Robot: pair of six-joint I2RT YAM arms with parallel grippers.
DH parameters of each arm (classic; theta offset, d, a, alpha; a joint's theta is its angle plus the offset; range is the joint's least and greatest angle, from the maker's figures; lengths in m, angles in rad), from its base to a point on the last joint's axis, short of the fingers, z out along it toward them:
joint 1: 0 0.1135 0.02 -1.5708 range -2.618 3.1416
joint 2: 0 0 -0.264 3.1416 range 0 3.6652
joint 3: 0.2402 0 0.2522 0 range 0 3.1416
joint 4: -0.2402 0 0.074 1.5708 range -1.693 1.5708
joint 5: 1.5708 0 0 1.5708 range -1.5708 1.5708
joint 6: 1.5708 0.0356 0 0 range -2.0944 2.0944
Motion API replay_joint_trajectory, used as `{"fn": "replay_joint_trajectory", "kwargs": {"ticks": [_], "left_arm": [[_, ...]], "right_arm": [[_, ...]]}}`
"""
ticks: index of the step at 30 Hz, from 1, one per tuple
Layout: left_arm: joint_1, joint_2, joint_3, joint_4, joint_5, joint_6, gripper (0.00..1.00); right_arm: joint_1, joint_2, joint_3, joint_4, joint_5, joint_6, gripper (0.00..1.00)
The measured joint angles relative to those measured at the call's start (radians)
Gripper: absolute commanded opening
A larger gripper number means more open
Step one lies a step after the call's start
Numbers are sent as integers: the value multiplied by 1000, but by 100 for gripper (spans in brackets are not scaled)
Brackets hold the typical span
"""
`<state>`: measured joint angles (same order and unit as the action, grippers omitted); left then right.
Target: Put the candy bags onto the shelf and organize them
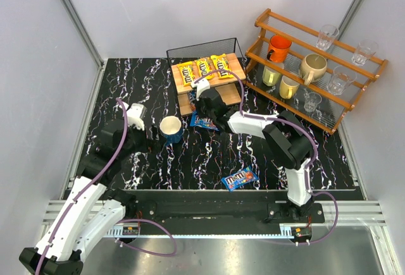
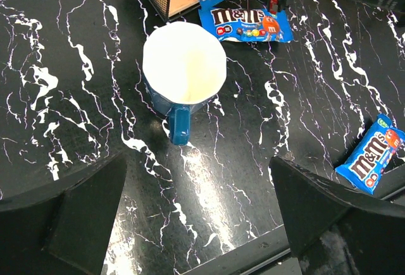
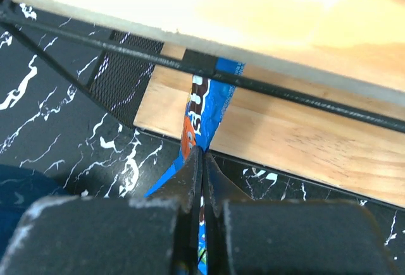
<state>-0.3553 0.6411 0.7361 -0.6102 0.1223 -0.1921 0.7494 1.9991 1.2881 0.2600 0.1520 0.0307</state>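
Right gripper (image 3: 202, 156) pinches blue candy bag (image 3: 212, 98) at the shelf (image 3: 291, 139).

yellow candy bags (image 1: 204, 66): 3 | blue candy bags (image 1: 240, 178): 3 | shelf (image 1: 182, 85): 1 | blue mug (image 1: 171, 128): 1 | glasses (image 1: 328, 35): 4

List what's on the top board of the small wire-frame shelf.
Three yellow glossy candy packets side by side. The black right arm covers a small part of the board's front edge; that strip is unseen.

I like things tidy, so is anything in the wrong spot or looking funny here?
Yes. A blue mug sits alone on the table, away from the rack with the other mugs. Two blue candy bags lie loose on it, one by the shelf, one near the front edge.
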Motion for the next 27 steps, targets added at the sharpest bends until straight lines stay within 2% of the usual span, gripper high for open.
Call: {"fn": "replay_joint_trajectory", "kwargs": {"ticks": [10, 27], "left_arm": [[0, -1, 0, 2, 14, 0, 99], [0, 0, -4, 6, 24, 0, 99]], "right_arm": [[-14, 43, -2, 135, 29, 0, 0], [-32, 100, 20, 139, -6, 0, 0]]}}
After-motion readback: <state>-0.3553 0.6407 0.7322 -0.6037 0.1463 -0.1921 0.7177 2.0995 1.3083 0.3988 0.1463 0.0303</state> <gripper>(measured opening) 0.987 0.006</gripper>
